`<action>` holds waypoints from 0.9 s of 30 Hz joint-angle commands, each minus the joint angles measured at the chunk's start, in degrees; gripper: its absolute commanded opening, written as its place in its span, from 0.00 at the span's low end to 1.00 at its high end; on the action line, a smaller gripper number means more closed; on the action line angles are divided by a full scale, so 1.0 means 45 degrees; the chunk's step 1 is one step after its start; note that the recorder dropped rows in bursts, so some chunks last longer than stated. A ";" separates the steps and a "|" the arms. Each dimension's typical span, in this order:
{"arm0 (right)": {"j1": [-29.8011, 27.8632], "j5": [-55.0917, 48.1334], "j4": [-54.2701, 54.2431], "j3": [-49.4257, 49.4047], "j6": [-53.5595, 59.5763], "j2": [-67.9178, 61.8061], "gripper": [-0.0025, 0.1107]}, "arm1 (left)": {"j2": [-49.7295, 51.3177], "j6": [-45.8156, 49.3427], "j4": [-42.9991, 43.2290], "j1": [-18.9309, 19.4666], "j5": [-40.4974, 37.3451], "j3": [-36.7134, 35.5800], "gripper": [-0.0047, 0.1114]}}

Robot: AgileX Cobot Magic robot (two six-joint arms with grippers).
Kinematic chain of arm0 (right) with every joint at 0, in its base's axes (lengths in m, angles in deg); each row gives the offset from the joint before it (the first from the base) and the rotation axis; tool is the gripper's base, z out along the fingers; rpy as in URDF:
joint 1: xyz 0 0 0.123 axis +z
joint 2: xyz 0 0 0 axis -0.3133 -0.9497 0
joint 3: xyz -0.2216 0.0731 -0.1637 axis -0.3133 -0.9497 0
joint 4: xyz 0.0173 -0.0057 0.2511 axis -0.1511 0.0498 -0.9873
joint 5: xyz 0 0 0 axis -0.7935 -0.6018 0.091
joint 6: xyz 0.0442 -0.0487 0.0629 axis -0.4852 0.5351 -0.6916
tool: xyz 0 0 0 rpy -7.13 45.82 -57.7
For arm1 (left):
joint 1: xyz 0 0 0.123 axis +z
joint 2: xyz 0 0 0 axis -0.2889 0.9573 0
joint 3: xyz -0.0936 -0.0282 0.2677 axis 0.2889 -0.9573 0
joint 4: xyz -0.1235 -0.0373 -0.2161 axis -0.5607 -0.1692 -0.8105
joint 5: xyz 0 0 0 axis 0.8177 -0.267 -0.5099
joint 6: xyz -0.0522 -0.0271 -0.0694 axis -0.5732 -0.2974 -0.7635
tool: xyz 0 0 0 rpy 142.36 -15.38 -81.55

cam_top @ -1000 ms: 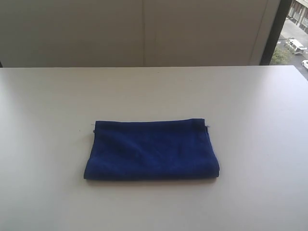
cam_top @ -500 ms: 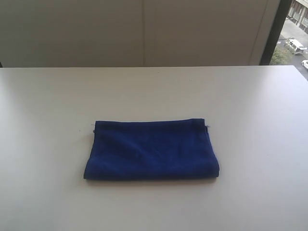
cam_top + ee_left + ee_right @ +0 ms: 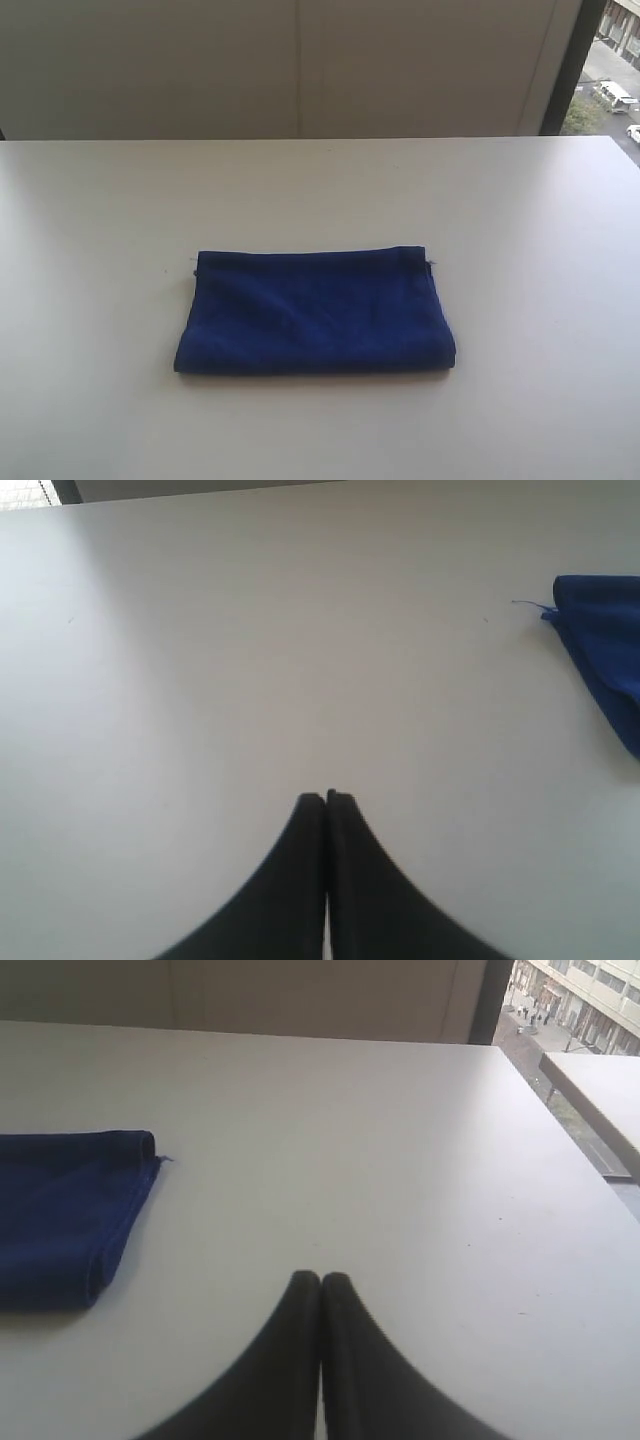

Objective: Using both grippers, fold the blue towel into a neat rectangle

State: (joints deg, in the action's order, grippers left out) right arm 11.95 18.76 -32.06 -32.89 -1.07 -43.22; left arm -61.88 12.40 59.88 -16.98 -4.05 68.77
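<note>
Nothing moved, blue towel (image 3: 315, 310) apart from claws (image 3: 326, 798) (image 3: 321, 1278)

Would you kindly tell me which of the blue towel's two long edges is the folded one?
The near edge of the blue towel, facing the exterior camera: it looks rounded and thick, whereas the far edge shows a flat stitched hem.

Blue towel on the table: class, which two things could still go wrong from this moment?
1. The blue towel lies folded, but its stacked layers look puffy at the edges, so it may slacken open.
2. The left end effector and right end effector are shut and clear of it. Gripping it to tidy could drag layers or snag the loose thread at a corner.
</note>
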 commanded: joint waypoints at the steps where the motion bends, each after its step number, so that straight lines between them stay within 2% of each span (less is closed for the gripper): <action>1: 0.0034 0.0139 0.0055 -0.0026 -0.0170 0.0084 0.02 | -0.0063 0.0026 -0.0183 -0.0329 -0.0121 -0.0019 0.04; 4: 0.0034 0.0139 0.0055 -0.0026 -0.0170 0.0084 0.02 | -0.0063 0.0026 -0.0183 -0.0758 -0.0121 -0.0019 0.04; 27: 0.0034 0.0117 0.0039 -0.0026 -0.0171 0.0084 0.02 | -0.0063 0.0026 0.0293 -0.0730 -0.0226 -0.0019 0.04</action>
State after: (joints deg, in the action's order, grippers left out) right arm 11.95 18.76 -32.06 -32.89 -1.66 -43.22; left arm -61.88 12.40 61.23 -19.99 -4.64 68.77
